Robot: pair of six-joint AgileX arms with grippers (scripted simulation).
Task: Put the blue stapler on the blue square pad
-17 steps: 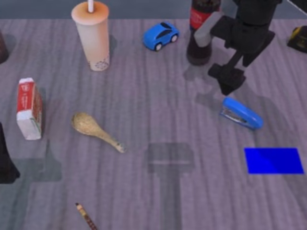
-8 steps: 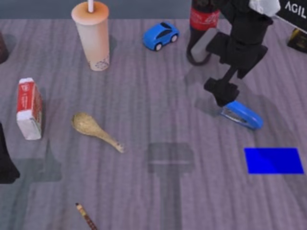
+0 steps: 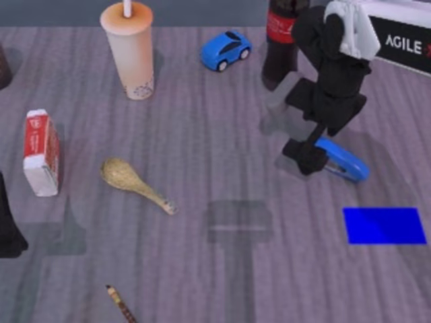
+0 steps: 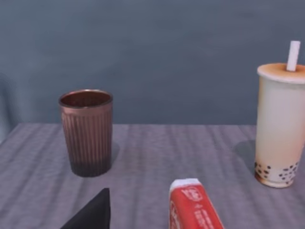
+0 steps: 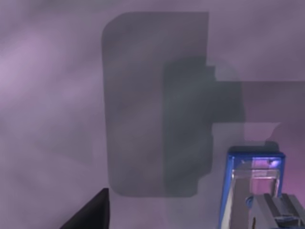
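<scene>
My right arm point(image 3: 337, 81) reaches in from the table's two o'clock, angled down so my right gripper point(image 3: 306, 156) meets the blue stapler point(image 3: 343, 160) at its nine o'clock end; whether my fingers are clenched or released, I cannot tell. The stapler lies flat, not yet lifted, with the blue square pad point(image 3: 384, 225) near its five o'clock. My left arm point(image 3: 8, 225) sits parked at nine o'clock
</scene>
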